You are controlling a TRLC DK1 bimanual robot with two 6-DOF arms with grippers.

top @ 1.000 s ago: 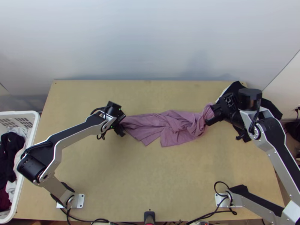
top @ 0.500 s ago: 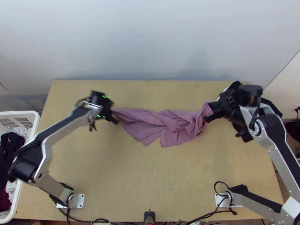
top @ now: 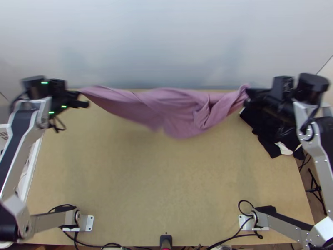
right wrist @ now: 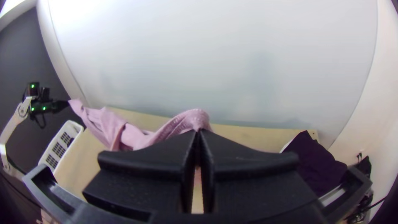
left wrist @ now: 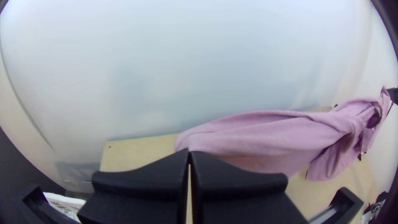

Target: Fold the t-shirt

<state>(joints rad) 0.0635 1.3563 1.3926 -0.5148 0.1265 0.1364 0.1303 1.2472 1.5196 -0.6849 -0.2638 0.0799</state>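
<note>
The left gripper [top: 83, 97] and right gripper [top: 247, 96] are facing each other well apart, each one's black fingers [left wrist: 145, 182] pressing together at the tips, while the left arm [top: 18, 141] and right arm [top: 321, 156] are bending at their joints

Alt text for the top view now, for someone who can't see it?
A bunched pink t-shirt sags between the left gripper and right gripper of two robot arms, above a wooden table; black clothing lies at its right.

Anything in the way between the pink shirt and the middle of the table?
Nothing visible. The left gripper and right gripper hold the shirt up by its ends, and the black clothes lie on the right side of the table.
</note>
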